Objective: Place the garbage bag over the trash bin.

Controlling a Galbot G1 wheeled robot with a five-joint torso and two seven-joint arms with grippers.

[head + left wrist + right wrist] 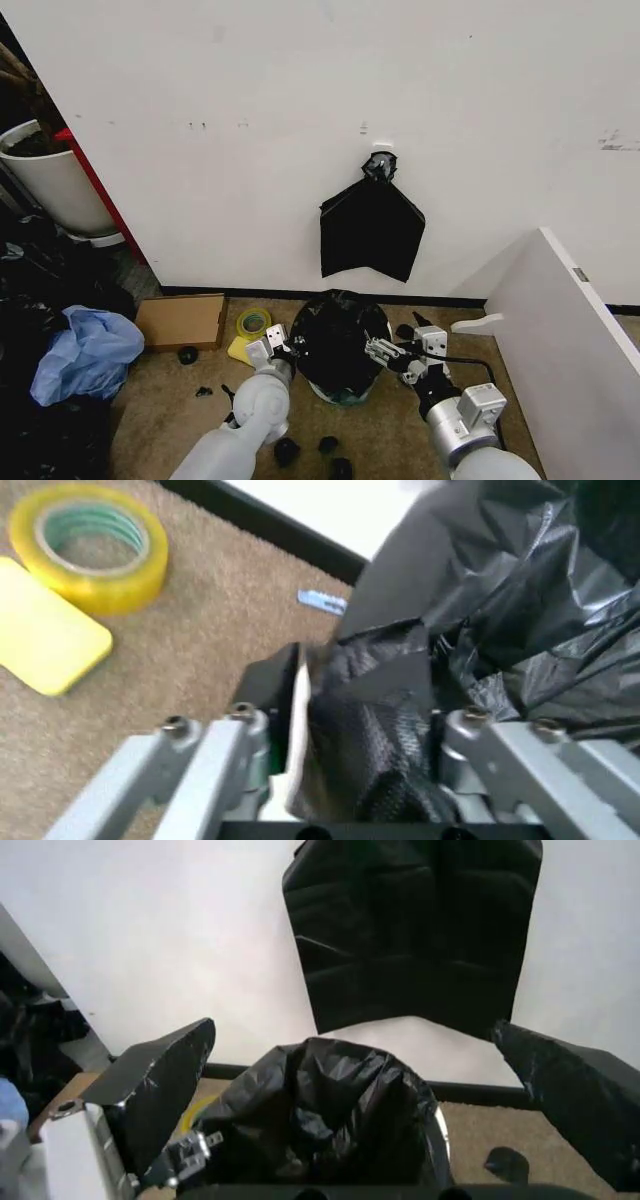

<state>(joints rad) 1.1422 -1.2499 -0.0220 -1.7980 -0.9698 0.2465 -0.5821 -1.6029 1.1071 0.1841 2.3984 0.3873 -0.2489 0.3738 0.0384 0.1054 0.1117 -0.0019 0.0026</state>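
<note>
Garbage bag (340, 335) drapes upright trash bin (345, 393) (mouth up). Left gripper (279, 344) opening around bag edge; right gripper (385, 352) spread wide, holding nothing.

Garbage bag (340, 340) — thin, glossy black plastic, heavily wrinkled — draped over trash bin, covering mouth and most of wall. Crumpled folds sagging into the opening, seen from right wrist view (330, 1125). A bunched edge of film seen close in left wrist view (400, 727). Trash bin (345, 397) upright on brown carpet near base of white wall; just a pale sliver of lower wall visible beneath the bag's hem.
</note>
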